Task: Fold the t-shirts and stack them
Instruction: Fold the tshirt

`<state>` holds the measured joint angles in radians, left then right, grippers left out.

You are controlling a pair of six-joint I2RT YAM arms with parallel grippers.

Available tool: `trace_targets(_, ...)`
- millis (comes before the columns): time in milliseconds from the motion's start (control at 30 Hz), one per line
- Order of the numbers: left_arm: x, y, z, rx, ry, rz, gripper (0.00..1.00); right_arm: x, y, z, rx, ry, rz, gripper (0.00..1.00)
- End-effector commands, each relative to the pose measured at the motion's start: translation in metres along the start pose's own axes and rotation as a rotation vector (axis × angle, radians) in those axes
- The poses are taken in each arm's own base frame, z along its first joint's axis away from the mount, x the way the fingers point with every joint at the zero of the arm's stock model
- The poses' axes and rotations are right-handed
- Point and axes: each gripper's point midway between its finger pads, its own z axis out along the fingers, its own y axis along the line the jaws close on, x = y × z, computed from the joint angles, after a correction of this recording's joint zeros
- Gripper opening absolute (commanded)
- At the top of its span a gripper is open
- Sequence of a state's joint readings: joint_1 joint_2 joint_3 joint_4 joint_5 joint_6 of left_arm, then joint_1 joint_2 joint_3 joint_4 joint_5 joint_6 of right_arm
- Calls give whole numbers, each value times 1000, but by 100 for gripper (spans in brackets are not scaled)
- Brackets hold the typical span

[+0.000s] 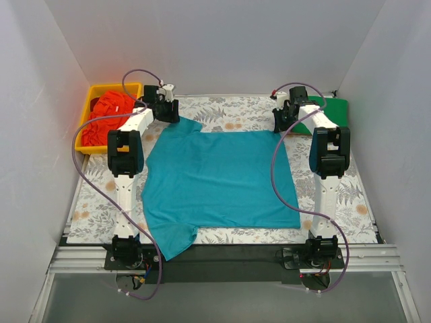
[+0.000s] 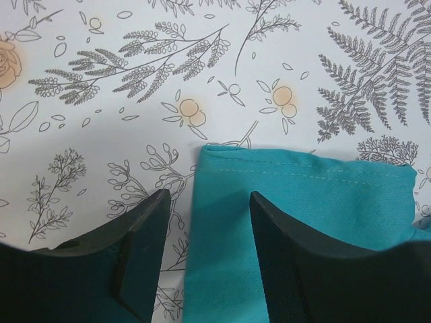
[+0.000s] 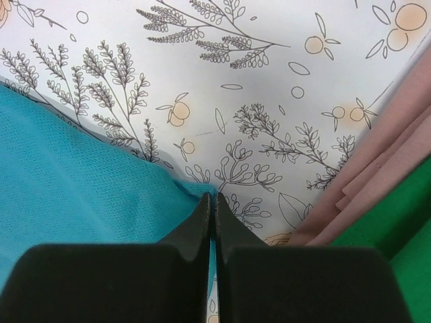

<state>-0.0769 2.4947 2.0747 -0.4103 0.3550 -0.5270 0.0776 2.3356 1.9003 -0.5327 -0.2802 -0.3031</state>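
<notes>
Teal t-shirt (image 1: 219, 178) lay spread flat on the floral sheet (image 1: 229, 111). The right gripper (image 3: 214, 198) was pinched closed on its far right corner; the left gripper (image 2: 209, 198) stood with jaws apart over the far left sleeve. Orange-red t-shirts (image 1: 111, 111) filled the yellow bin (image 1: 85, 118); a green t-shirt (image 1: 335, 108) lay far right

The teal t-shirt (image 2: 323, 195) is matt fine-mesh cloth; the floral sheet (image 2: 135, 101) looks smooth and matt.

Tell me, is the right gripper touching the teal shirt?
Touching. The right wrist view shows the right gripper shut on a corner of the teal shirt, with a sliver of teal cloth showing between its closed jaws.
</notes>
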Motion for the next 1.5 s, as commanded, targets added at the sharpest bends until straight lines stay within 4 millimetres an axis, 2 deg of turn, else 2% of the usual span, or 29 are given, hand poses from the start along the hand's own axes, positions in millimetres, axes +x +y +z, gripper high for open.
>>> trace_targets(0, 6, -11, 15, 17, 13, 84, 49, -5, 2, -21, 1, -5, -40, 1)
trace_targets(133, 20, -24, 29, 15, 50, 179, 45, -9, 1, -29, 8, -13, -56, 1)
trace_targets(233, 26, -25, 32, 11, 65, 203, 37, -11, 3, -32, 5, -17, -62, 1)
trace_targets(267, 26, -26, 32, 17, 65, 199, 27, -12, 3, -33, 6, -18, -63, 1)
trace_targets(333, 17, -28, 29, 16, 43, 189, 18, -14, 3, -36, 6, -22, -68, 1)
trace_targets(367, 10, -28, 26, 17, 28, 186, 6, -15, 3, -38, 5, -25, -70, 1)
trace_targets(400, -3, -30, 19, 17, 0, 185, 0, -16, 4, -39, 5, -27, -73, 1)
trace_targets(467, -22, -32, 9, 21, -51, 175, 0, -21, 4, -45, 6, -39, -82, 1)
trace_targets(500, -42, -35, -5, 20, -95, 181, 0, -25, 4, -51, 10, -52, -88, 1)
trace_targets(600, -65, -36, -28, 26, -147, 186, 0, -34, 0, -65, 22, -83, -94, 1)
trace_targets(633, -81, -40, -45, 36, -182, 194, 0, -36, 0, -68, 19, -92, -94, 1)
trace_targets(667, -86, -41, -54, 40, -193, 196, 0, -38, 0, -72, 20, -98, -94, 1)
trace_targets(700, -81, -43, -58, 51, -184, 194, 0, -41, 0, -77, 23, -109, -97, 1)
trace_targets(733, -93, -48, -77, 55, -214, 206, 0, -41, 0, -79, 19, -114, -99, 1)
trace_targets(833, -78, -62, -90, 106, -198, 217, 0, -41, 3, -86, 9, -120, -112, 1)
trace_targets(867, -85, -69, -104, 119, -219, 231, 0, -38, 5, -86, 3, -115, -115, 1)
trace_targets(900, -82, -72, -108, 127, -216, 230, 0, -38, 7, -89, 0, -117, -119, 1)
trace_targets(933, -70, -73, -108, 134, -195, 222, 0, -37, 8, -89, -8, -117, -121, 1)
trace_targets(967, -74, -77, -119, 137, -208, 234, 0, -36, 10, -89, -13, -115, -125, 1)
trace_targets(1033, -61, -81, -123, 146, -187, 231, 0, -36, 12, -93, -21, -120, -129, 1)
trace_targets(1133, -61, -91, -144, 166, -207, 255, 0, -34, 15, -98, -30, -123, -136, 1)
trace_targets(1233, -54, -100, -163, 174, -212, 266, 0, -31, 17, -105, -31, -125, -145, 1)
trace_targets(1267, -44, -101, -166, 175, -198, 263, 0, -31, 17, -108, -31, -129, -147, 1)
trace_targets(1300, -46, -106, -177, 174, -212, 276, 0, -32, 18, -114, -28, -140, -153, 1)
trace_targets(1400, -29, -107, -188, 163, -197, 287, 0, -26, 22, -125, -38, -146, -157, 1)
trace_targets(1433, -18, -110, -199, 151, -190, 300, 0, -22, 28, -133, -54, -153, -166, 1)
trace_targets(1467, -23, -112, -208, 147, -210, 312, 0, -16, 30, -130, -67, -143, -161, 1)
